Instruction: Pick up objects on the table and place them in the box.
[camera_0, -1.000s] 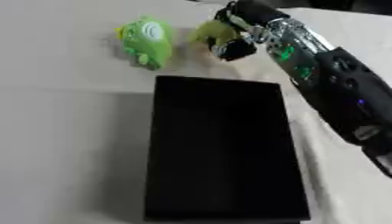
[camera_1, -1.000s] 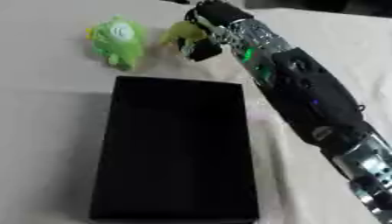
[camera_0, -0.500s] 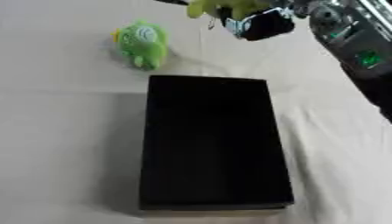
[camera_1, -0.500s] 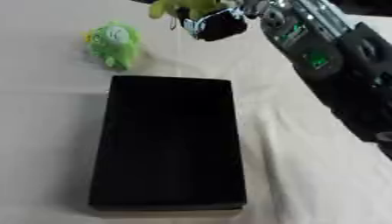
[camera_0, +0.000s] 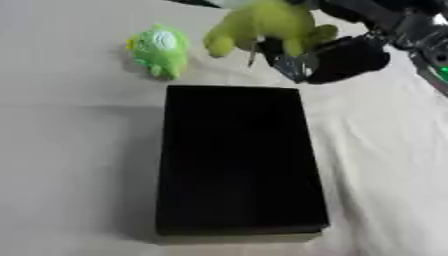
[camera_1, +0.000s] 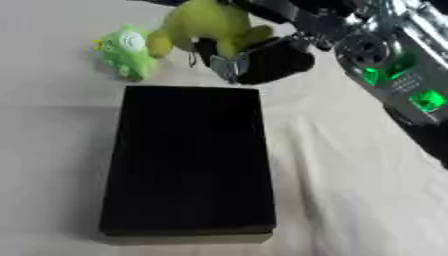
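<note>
Right hand (camera_0: 337, 57): fingers curled round a yellow-green plush toy (camera_0: 267, 22), carried in the air just beyond the far end of the black box (camera_0: 236, 157) and not yet over its opening; left hand shows in neither view. Box: lies lengthwise on the cloth-covered worktop (camera_0: 79, 165), its dark interior showing nothing inside as far as can be made out. Remaining, by my reading: this toy to be lowered in, then the bright green plush toy (camera_0: 159, 50), lying on the worktop just beyond the box's far left corner.
</note>
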